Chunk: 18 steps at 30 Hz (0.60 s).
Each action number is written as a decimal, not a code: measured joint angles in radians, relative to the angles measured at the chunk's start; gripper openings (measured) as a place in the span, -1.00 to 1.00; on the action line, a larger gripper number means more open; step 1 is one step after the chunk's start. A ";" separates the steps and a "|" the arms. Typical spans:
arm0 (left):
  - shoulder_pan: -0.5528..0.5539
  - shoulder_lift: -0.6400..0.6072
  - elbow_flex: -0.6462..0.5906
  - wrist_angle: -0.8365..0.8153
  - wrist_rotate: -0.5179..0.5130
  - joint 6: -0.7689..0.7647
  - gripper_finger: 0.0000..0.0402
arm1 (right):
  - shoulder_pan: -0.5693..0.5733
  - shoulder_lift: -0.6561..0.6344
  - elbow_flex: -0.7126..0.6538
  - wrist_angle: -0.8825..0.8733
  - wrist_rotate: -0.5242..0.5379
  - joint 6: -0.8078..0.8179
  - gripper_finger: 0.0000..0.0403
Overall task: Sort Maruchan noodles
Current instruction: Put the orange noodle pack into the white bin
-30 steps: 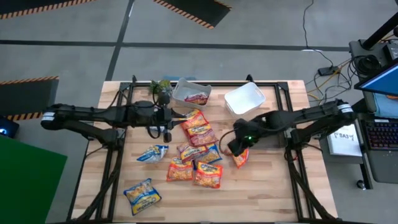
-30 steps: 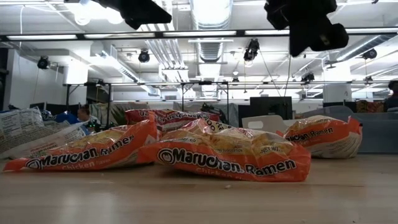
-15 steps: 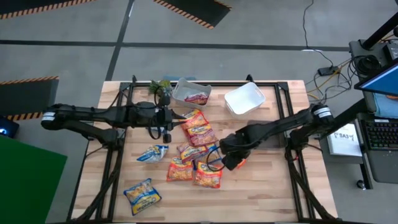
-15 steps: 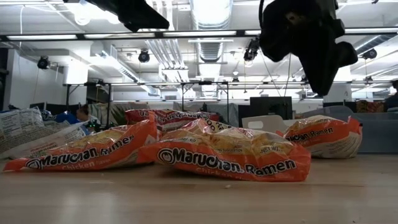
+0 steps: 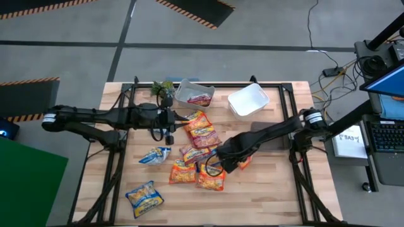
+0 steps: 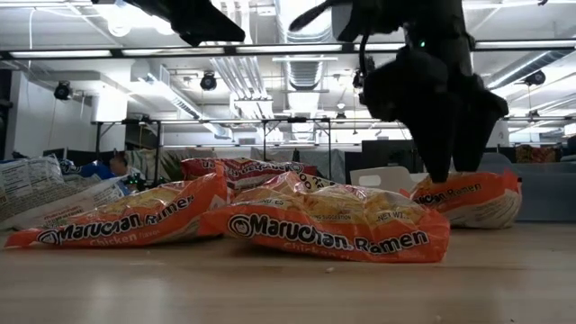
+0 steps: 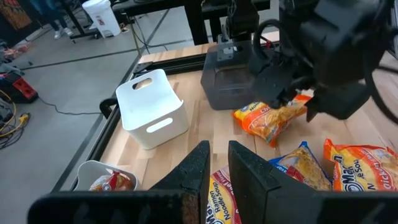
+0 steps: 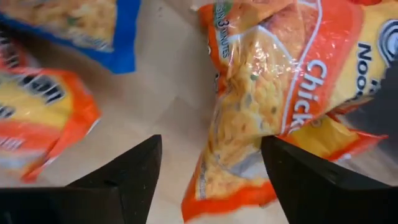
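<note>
Since half a second earlier the right gripper (image 5: 222, 161) has slid further toward the heap of packets (image 5: 197, 154) and dropped lower; the left arm has not shifted. From above, the right gripper sits over the heap's near-right edge, with an orange packet (image 5: 243, 162) just behind it, toward the arm's own side. The left gripper (image 5: 169, 118) waits beside the heap's far-left end, near a clear tub (image 5: 183, 93) holding one pink-red packet (image 5: 199, 99); a white bin (image 5: 248, 99) stands well apart from both. Two blue-yellow packets (image 5: 144, 197) lie apart at the near left. In the low view the right gripper (image 6: 456, 166) hangs with fingertips just above an orange packet (image 6: 468, 196), fingers spread. In the left wrist view the left fingers (image 7: 196, 171) stand slightly apart, holding nothing, with the right arm beyond them over an orange packet (image 7: 272, 118). The right wrist view shows its fingers (image 8: 121, 177) wide apart, a crumpled orange chicken packet (image 8: 264, 118) lying between and ahead of them.
</note>
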 joint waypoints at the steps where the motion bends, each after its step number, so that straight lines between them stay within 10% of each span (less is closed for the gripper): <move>1: 0.000 0.000 0.000 0.000 0.000 0.000 -0.80 | 0.000 0.009 0.000 0.001 0.010 0.000 0.32; 8: 0.000 0.000 0.000 0.000 0.000 0.000 -0.80 | 0.000 0.049 -0.001 0.006 0.085 0.001 0.04; 18: 0.000 0.000 0.000 0.000 0.000 0.000 -0.80 | 0.000 0.068 -0.001 0.092 0.174 -0.057 -0.87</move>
